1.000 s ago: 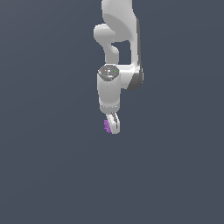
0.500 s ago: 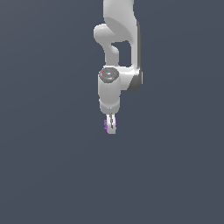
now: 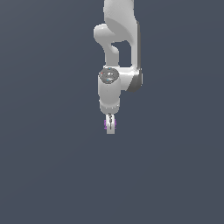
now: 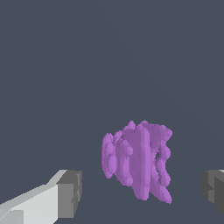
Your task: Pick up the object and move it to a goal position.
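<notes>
Hanging straight down, the white gripper (image 3: 110,127) has its fingers (image 4: 65,194) spread wide, the purple object (image 4: 136,164) sitting loose between them, touching neither pad in the wrist view

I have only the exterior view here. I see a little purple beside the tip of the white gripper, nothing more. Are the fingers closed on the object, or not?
Observer: Not closed. In the wrist view the gripper is open: the purple object sits between the two finger pads, and grey background shows on both sides of it.
Operator: Thank you. What shape does it have? For me it is only a dot.
Observer: It is a lumpy cluster, like a bunch of grapes, and it narrows toward one end.
</notes>
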You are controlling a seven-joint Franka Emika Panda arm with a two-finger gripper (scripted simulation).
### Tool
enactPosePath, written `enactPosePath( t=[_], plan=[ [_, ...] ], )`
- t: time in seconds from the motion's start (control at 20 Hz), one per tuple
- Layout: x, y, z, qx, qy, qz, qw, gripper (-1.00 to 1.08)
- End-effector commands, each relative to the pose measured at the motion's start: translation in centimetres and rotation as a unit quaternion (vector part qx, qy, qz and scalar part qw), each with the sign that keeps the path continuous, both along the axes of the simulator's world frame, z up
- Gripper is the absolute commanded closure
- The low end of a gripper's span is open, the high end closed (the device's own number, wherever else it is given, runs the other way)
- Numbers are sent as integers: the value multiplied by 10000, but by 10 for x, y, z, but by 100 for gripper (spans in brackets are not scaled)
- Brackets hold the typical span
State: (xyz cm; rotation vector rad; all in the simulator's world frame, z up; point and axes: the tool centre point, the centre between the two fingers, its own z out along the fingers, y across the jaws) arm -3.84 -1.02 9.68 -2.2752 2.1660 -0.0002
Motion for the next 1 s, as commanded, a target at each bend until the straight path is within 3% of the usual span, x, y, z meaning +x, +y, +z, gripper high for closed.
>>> enactPosePath(
  t=[0.0,0.75,0.8,0.95],
  plan=[
    [0,0,-3,0,1,-3,10000,-92],
    [-1,0,-50,-1,2,-24,10000,-92],
    [-1,0,-50,-1,2,-24,10000,108],
    [-1,0,-50,-1,2,-24,10000,108]
  ],
)
